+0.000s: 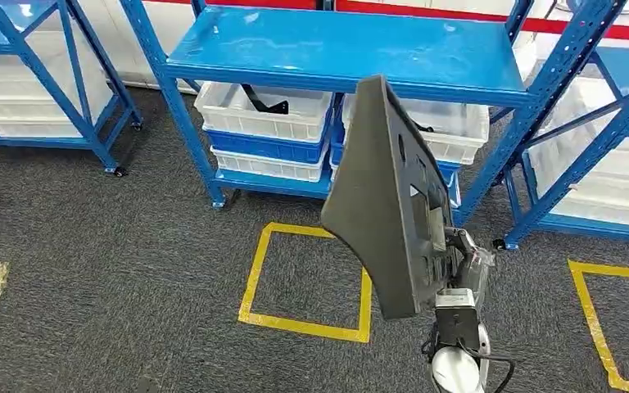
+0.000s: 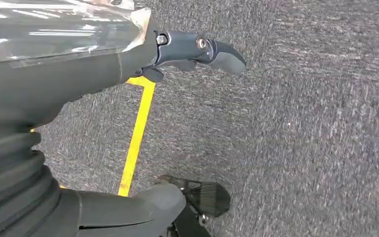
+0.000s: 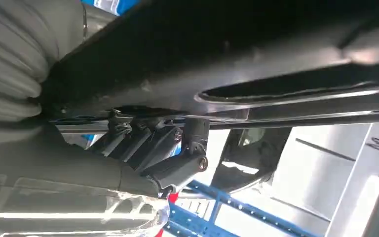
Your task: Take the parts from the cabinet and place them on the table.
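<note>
Carrying step in hand, as judged from this moment. The right hand [image 1: 457,262] grips a large dark panel [image 1: 385,205] by its lower edge, held upright at centre frame, clear of the blue rack [image 1: 344,49] and its white bins [image 1: 266,115] in the upper half. The left hand [image 2: 128,123] hangs over the carpet, fingers apart, holding nothing. No tabletop visible; the next move likely calls for turning to find one while keeping the panel steady

grey ribbed cover [image 2: 10,173], dark fingers [image 2: 217,49] (screws)
</note>
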`<state>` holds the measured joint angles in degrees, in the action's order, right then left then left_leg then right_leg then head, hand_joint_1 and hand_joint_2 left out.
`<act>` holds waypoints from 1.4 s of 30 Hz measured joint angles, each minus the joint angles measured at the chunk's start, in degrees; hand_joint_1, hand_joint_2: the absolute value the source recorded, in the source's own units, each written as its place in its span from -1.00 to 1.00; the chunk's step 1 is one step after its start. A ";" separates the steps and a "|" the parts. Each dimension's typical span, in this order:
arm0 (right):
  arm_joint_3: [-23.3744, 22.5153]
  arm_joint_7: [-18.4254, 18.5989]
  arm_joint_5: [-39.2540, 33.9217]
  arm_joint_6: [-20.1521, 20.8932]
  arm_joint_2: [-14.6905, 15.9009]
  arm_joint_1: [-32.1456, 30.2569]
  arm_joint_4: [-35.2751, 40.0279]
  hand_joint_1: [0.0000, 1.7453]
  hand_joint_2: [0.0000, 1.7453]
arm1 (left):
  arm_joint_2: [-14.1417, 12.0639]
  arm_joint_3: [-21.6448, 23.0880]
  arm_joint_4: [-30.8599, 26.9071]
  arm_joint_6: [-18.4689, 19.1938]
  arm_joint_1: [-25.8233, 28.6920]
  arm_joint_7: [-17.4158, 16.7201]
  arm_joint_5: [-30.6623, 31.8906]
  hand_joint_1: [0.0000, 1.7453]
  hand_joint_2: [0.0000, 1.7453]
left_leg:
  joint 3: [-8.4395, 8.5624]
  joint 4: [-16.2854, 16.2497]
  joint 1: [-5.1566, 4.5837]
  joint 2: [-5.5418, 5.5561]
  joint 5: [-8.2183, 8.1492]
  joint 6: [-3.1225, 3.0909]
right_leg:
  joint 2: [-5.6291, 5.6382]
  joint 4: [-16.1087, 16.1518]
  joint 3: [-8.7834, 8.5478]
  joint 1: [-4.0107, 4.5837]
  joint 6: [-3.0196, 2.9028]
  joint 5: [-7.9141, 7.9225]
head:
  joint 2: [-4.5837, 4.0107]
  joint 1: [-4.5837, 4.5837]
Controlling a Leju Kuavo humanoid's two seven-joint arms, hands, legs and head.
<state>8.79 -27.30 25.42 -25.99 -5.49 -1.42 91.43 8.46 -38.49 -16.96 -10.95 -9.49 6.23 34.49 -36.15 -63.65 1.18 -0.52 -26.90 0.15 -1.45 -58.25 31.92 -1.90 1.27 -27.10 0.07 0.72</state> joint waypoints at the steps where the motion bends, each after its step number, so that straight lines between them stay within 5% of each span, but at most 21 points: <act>1: -0.02 0.00 0.00 0.05 -0.15 0.04 0.00 1.00 1.00 | 0.00 0.05 -0.18 0.00 -0.08 0.02 0.00 -1.00 1.00 | 2.27 4.41 0.01 -1.19 0.30 0.09 | -0.19 -0.02 -0.03 0.33 0.19 -0.06 | 0.00 0.02; 6: -0.15 -0.04 0.07 0.11 -0.33 0.09 0.04 1.00 1.00 | -0.09 0.22 -0.29 0.00 -0.03 0.05 -0.02 -1.00 1.00 | 2.65 5.64 -0.69 0.02 0.83 -2.04 | -0.99 0.39 0.12 0.82 2.18 -0.01 | 0.00 0.22; 7: -0.20 -0.04 0.07 0.11 -0.31 0.07 0.07 1.00 1.00 | -0.09 0.24 -0.31 0.00 -0.06 0.09 -0.02 -1.00 1.00 | 2.66 5.78 -0.73 0.09 1.07 -2.43 | -0.25 -1.09 0.92 0.49 2.03 -1.10 | 0.00 0.29; 10: -0.22 -0.09 0.07 0.11 -0.29 -0.04 0.09 1.00 1.00 | -0.07 0.26 -0.51 0.00 -0.05 0.09 -0.02 -1.00 1.00 | 2.26 5.74 -0.82 0.81 1.36 -3.10 | 0.94 -14.53 7.09 0.69 1.01 -6.80 | 0.00 0.44; 12: -0.24 -0.09 0.00 0.11 -0.29 -0.12 0.07 1.00 1.00 | -0.04 0.26 -0.50 0.00 0.09 0.09 -0.02 -1.00 1.00 | 2.17 5.73 -1.04 1.44 1.44 -3.21 | 1.14 -18.36 9.07 0.78 1.43 -7.28 | 0.00 0.39; 13: -0.26 -0.13 0.00 0.13 -0.26 -0.10 0.07 1.00 1.00 | -0.07 0.26 -0.50 0.02 0.11 0.07 -0.11 -1.00 1.00 | 2.19 5.72 -1.11 1.83 1.44 -3.21 | 1.15 -16.12 8.02 0.79 1.75 -6.12 | 0.00 0.41; 16: -0.33 -0.26 0.02 0.33 -0.26 0.12 0.09 1.00 1.00 | -0.15 0.26 -0.50 0.63 0.30 0.09 -0.53 -1.00 1.00 | 2.35 5.64 -1.16 2.93 1.46 -3.10 | 2.64 -0.59 0.31 0.78 2.27 -0.45 | 0.00 0.46; 20: -0.39 -0.61 0.24 0.66 -0.48 0.68 -0.13 1.00 1.00 | -0.65 0.15 -0.48 1.77 1.38 0.59 -1.59 -1.00 1.00 | 1.89 5.60 -1.39 3.60 1.72 -2.04 | 2.32 0.28 -0.10 1.39 1.19 -0.04 | -0.02 0.37; 22: -0.31 -0.72 0.24 0.99 -0.66 1.19 -0.28 1.00 1.00 | -1.22 0.11 -0.48 2.06 1.90 0.70 -2.06 -1.00 1.00 | 1.46 4.65 -1.24 2.83 0.83 -1.28 | 1.61 0.75 -0.18 0.38 0.41 0.44 | 0.00 0.35; 25: -0.24 -1.03 0.20 1.51 -0.83 1.70 -0.88 1.00 1.00 | -1.44 -0.35 -0.37 1.83 2.11 0.79 -3.13 -1.00 1.00 | -3.94 -6.65 -0.77 1.22 -5.52 -0.22 | 0.43 0.73 -0.06 0.40 -0.33 0.39 | 0.00 -0.02; 27: -0.07 -1.14 0.22 1.82 -0.90 2.11 -1.83 1.00 1.00 | -1.31 -0.61 -0.22 0.77 2.16 0.79 -3.56 -1.00 1.00 | -6.92 -12.74 -0.44 0.95 -7.01 0.25 | -0.55 0.71 0.00 0.38 -0.31 0.38 | 0.00 -0.02; 28: 0.09 -1.18 0.24 1.90 -0.96 2.37 -2.30 1.00 1.00 | -1.29 -0.70 -0.18 0.44 2.14 0.61 -3.56 -1.00 1.00 | -6.41 -11.61 -0.25 0.76 -5.75 0.40 | -0.98 0.70 -0.03 0.30 -0.29 0.37 | 0.00 -0.04; 30: 0.52 -1.20 0.31 2.03 -1.18 2.92 -2.99 1.00 1.00 | -1.29 -0.70 -0.18 0.04 2.00 0.53 -3.56 -1.00 1.00 | -1.73 -2.47 0.12 -0.09 -0.99 0.58 | -1.77 0.67 -0.15 0.03 -0.20 0.31 | 0.00 -0.04; 31: 0.66 -1.25 0.33 2.06 -1.29 3.23 -3.19 1.00 1.00 | -1.27 -0.70 -0.18 0.02 1.88 0.53 -3.54 -1.00 1.00 | 1.11 2.69 0.19 -1.49 0.99 0.62 | -2.09 0.62 -0.23 0.01 0.01 0.20 | 0.00 -0.04; 32: 0.68 -1.27 0.37 2.06 -1.31 3.44 -3.34 1.00 1.00 | -1.01 -0.70 -0.16 0.02 1.64 0.51 -3.54 -1.00 1.00 | 2.29 5.22 -0.30 -3.35 0.33 0.76 | -2.38 0.53 -0.24 0.71 0.48 -0.02 | 0.00 -0.11; 36: 0.79 -1.36 0.46 2.06 -1.44 3.80 -3.91 1.00 1.00 | -0.92 -0.70 -0.13 0.00 1.50 0.35 -3.47 -1.00 1.00 | 1.98 5.41 -0.96 -0.83 0.90 -1.30 | -4.12 0.90 -0.45 1.05 1.88 0.08 | 0.00 0.26; 37: 0.79 -1.36 0.50 2.03 -1.44 3.92 -3.98 1.00 1.00 | -0.88 -0.70 -0.13 -0.02 1.50 0.31 -3.30 -1.00 1.00 | 2.17 5.74 -0.55 -0.43 1.28 -1.89 | -3.10 0.35 0.29 0.53 2.22 -0.49 | 0.00 0.24; 38: 0.79 -1.40 0.68 1.93 -1.47 3.97 -4.09 1.00 1.00 | -0.90 -0.70 -0.16 -0.17 1.42 0.18 -3.04 -1.00 1.00 | 2.11 5.74 -0.65 0.00 1.33 -2.39 | -0.67 -2.11 1.13 0.52 1.92 -2.03 | 0.00 0.33; 39: 0.79 -1.42 0.79 1.82 -1.47 3.98 -4.15 1.00 1.00 | -0.90 -0.68 -0.18 -0.24 1.28 0.13 -2.91 -1.00 1.00 | 2.06 5.73 -0.66 0.38 1.42 -2.83 | 0.27 -6.18 2.90 0.52 1.47 -3.99 | -0.02 0.37; 41: 0.81 -1.42 1.03 1.64 -1.44 3.95 -4.48 1.00 1.00 | -0.83 -0.68 -0.18 -0.31 1.21 -0.15 -2.75 -1.00 1.00 | 2.01 5.72 -0.74 1.57 1.43 -2.97 | 1.13 -15.83 7.41 0.79 1.15 -7.39 | -0.02 0.39; 42: 0.79 -1.42 1.16 1.53 -1.40 3.94 -4.68 1.00 1.00 | -0.76 -0.68 -0.18 -0.33 1.22 -0.31 -2.58 -1.00 1.00 | 2.02 5.71 -0.82 2.17 1.44 -2.98 | 1.26 -18.26 8.69 0.81 1.40 -7.69 | 0.00 0.35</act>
<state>9.57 -28.72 26.58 -24.46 -6.88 2.52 86.75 7.69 -39.17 -17.14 -11.28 -8.27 5.92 31.91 -34.13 -57.94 0.36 1.66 -25.46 -2.82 -0.18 -76.51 40.61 -1.10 2.67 -34.79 0.07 1.07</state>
